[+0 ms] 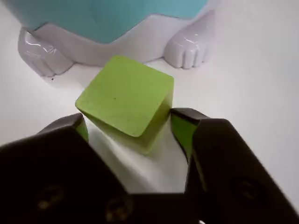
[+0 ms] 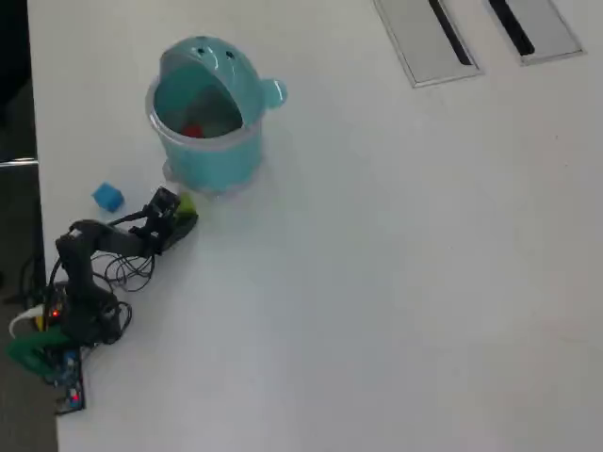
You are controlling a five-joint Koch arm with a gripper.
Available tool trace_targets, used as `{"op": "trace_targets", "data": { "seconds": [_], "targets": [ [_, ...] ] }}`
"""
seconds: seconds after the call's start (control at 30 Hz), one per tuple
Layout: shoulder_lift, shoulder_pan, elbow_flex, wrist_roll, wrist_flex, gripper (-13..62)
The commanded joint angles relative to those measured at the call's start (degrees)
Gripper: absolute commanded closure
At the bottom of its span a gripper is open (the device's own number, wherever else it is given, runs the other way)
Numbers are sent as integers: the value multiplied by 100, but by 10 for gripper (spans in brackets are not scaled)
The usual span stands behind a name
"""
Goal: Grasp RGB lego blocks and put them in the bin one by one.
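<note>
Wrist view: yellow-green block (image 1: 125, 95) between the spread fingers of the hand (image 1: 128, 122), just before the bin (image 1: 107, 18).

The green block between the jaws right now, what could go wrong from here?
The green block sits corner-on between the open gripper, so closing could twist or squirt it out. The bin stands just beyond it; a nudged block may lodge against its white feet.

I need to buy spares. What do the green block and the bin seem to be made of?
Green block: probably matte plastic, flat even colour, no glare. Bin: apparently glossy plastic, with bright highlights on its white feet.
</note>
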Motion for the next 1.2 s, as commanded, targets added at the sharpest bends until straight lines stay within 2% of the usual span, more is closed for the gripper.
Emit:
{"op": "trace_targets", "data": {
  "seconds": [0.0, 0.23, 0.37, 0.43, 0.9, 1.0, 1.17],
  "targets": [
    [-35, 62, -378, 26, -624, 165],
    [-167, 141, -501, 105, -844, 207],
    [70, 193, -448, 325, -853, 275],
    [272, 202, -422, 334, -835, 280],
    [1767, 290, 97, 352, -123, 276],
    [1758, 255, 141, 211, -114, 207],
    [1327, 237, 141, 79, -264, 176]
  ]
}}
